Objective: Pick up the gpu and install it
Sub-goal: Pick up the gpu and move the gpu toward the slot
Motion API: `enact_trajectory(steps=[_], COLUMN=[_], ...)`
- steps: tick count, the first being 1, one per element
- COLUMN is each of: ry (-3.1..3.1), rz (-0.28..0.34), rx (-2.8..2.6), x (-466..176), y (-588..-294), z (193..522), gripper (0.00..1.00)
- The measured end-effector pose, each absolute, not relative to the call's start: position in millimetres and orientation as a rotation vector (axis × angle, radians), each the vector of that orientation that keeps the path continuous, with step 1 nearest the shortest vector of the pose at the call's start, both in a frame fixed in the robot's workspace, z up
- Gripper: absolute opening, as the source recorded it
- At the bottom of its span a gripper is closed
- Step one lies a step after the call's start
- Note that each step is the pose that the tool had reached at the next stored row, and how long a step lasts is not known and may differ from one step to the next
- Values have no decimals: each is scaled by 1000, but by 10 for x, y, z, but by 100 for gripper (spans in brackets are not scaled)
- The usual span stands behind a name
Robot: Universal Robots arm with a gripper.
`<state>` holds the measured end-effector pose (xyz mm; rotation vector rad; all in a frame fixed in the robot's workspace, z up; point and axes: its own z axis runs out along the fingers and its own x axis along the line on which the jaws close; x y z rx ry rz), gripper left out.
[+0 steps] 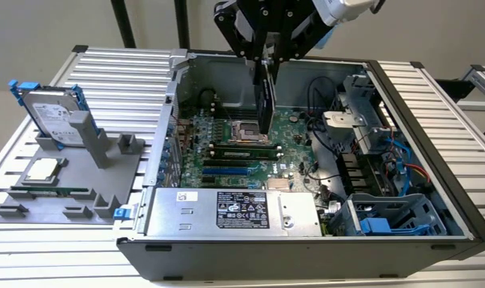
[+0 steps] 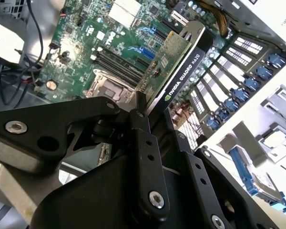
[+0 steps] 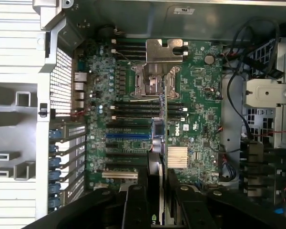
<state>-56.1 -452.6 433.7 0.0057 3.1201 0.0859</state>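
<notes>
The gpu (image 1: pixel 264 99) is held clamped edge-on by the gripper (image 1: pixel 266 59) above the motherboard (image 1: pixel 226 153) inside the case (image 1: pixel 307 258), so jamming is risked if its edge is lowered off the expansion slots (image 1: pixel 226 171).

The gpu (image 1: pixel 264 105) hangs over the motherboard (image 1: pixel 295 129) inside the case (image 1: pixel 307 258). At the exterior view's left, the hard drive (image 1: pixel 54 117) stands on the tray (image 1: pixel 118 177).
</notes>
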Motion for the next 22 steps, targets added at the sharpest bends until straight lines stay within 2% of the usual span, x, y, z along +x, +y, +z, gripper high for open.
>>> enact_trajectory(steps=[22], ry=[3120], rz=[86], rx=[6], x=[-382], y=[-4526], z=[4337], gripper=[0])
